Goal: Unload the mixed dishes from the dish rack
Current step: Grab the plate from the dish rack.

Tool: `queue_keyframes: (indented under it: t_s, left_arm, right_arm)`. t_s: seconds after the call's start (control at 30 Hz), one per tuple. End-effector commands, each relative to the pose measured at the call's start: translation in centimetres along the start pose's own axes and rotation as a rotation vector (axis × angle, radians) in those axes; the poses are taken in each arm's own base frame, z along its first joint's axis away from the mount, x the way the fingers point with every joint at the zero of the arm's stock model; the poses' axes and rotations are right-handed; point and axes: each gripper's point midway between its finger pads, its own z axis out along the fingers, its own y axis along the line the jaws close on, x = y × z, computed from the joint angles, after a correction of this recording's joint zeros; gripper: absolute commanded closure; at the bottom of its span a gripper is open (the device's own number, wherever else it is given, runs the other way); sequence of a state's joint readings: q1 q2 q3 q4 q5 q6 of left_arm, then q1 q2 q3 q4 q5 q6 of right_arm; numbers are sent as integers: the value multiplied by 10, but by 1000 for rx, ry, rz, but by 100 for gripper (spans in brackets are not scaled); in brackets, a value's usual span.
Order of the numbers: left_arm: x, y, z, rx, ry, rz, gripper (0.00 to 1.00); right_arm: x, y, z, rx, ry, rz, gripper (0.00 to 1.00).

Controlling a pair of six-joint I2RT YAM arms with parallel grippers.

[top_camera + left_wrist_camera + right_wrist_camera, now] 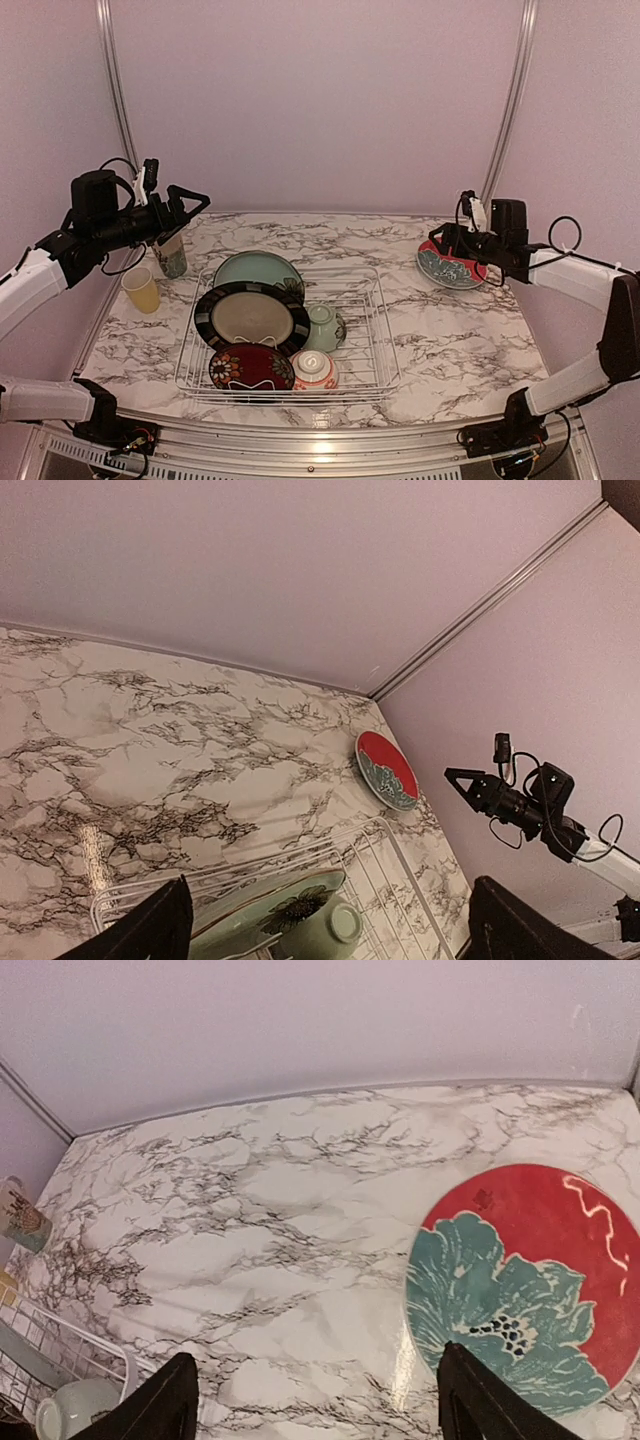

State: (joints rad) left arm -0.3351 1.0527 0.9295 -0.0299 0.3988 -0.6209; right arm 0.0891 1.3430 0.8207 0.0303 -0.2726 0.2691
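The white wire dish rack [389, 352] stands mid-table. It holds a pale green plate [258, 270], a black-rimmed cream plate [250, 316], a dark red floral plate [250, 367], a pale green bowl [326, 328] and a red-striped white bowl [314, 370]. On the marble, a red and teal floral plate [452, 266] lies flat at the right. A yellow cup [141, 289] and a patterned tall cup [171, 255] stand at the left. My left gripper [190, 200] hangs open above the tall cup. My right gripper [440, 238] is open and empty over the floral plate's [530, 1280] left edge.
Pale walls with metal corner strips close the table at the back and sides. The rack's far corner [380, 855] and the green bowl [325, 932] show under my left gripper [330, 930]. Bare marble lies between the rack corner [70, 1360] and the floral plate.
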Motion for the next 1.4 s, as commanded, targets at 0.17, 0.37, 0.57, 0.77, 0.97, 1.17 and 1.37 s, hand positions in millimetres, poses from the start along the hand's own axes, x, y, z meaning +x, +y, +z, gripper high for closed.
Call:
queue_keyframes:
  t_s: [0.17, 0.37, 0.57, 0.77, 0.97, 1.17, 1.37]
  left_arm:
    - [3, 3, 3, -8, 4, 4, 1]
    - [4, 2, 6, -4, 7, 2, 1]
    - [4, 1, 7, -1, 8, 0, 1]
    - [4, 1, 6, -7, 10, 2, 1]
    - [4, 2, 4, -16, 10, 10, 1]
    - [4, 2, 6, -16, 13, 11, 1]
    - [2, -1, 7, -12, 13, 15, 1]
  right_arm:
    - [18, 147, -10, -257, 70, -467, 21]
    - [71, 234, -27, -437, 174, -733, 22]
    - [113, 319, -52, -734, 233, -807, 24]
    - [139, 360, -54, -879, 280, -802, 30]
    - [155, 374, -50, -923, 313, -817, 37]
    - [166, 381, -43, -939, 336, -817, 51]
    - [174, 382, -32, -928, 351, -826, 54]
